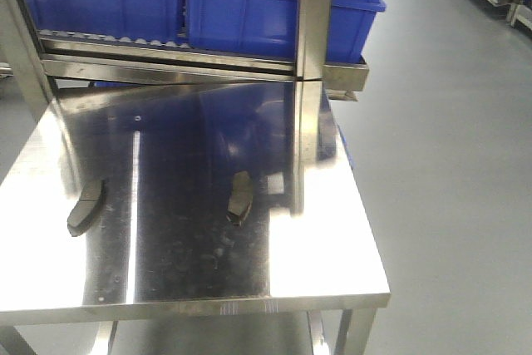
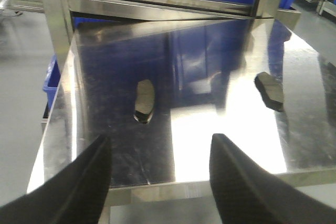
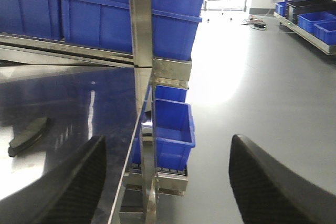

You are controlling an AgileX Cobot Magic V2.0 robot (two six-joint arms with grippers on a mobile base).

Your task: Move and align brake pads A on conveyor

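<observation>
We find one brake pad (image 1: 86,205) near the left edge of the shiny steel table (image 1: 332,272) and a second brake pad (image 1: 240,197) near its middle, both lying flat and well apart. The left gripper (image 2: 160,182) hovers over the near edge, fingers spread and empty. The right gripper (image 3: 168,182), likewise spread and empty, hangs off the table's right side. Blue bins (image 1: 249,6) stand behind.
</observation>
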